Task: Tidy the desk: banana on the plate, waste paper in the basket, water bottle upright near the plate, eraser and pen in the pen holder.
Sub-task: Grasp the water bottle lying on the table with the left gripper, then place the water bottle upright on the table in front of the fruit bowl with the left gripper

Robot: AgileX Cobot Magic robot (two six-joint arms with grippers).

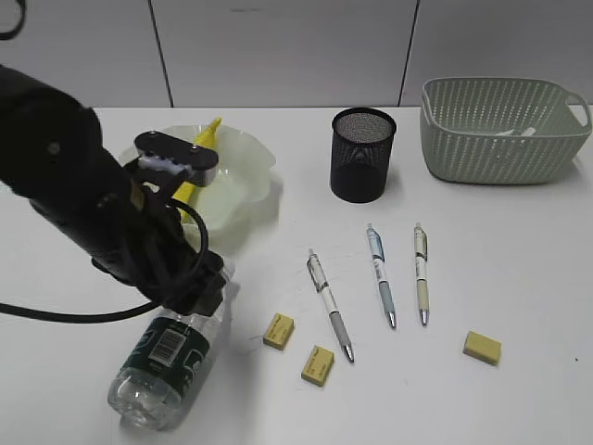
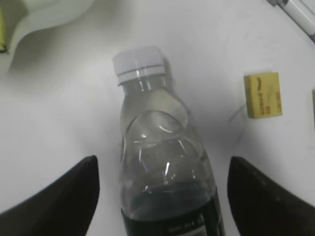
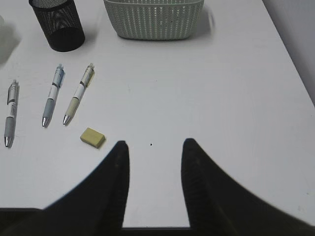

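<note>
On the desk's [image 1: 482, 278] left, your left gripper [image 2: 162, 196] hung spread wide astride the fallen bottle [image 2: 157, 157], near the plate [image 1: 246, 167]. Next, judging by this: close on it, stand it up. Right gripper [image 3: 153, 169] waited parted, empty.

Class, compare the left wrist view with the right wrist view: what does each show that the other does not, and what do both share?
Only the left wrist view shows the clear plastic water bottle with a white cap lying on its side between the open left gripper, plus an edge of the pale green ruffled plate.

Only the right wrist view shows the black wire-mesh pen holder, the sage-green woven basket, three pens, and the open, empty right gripper.

Both show the plain white desk and a yellow eraser, though not clearly the same one.
</note>
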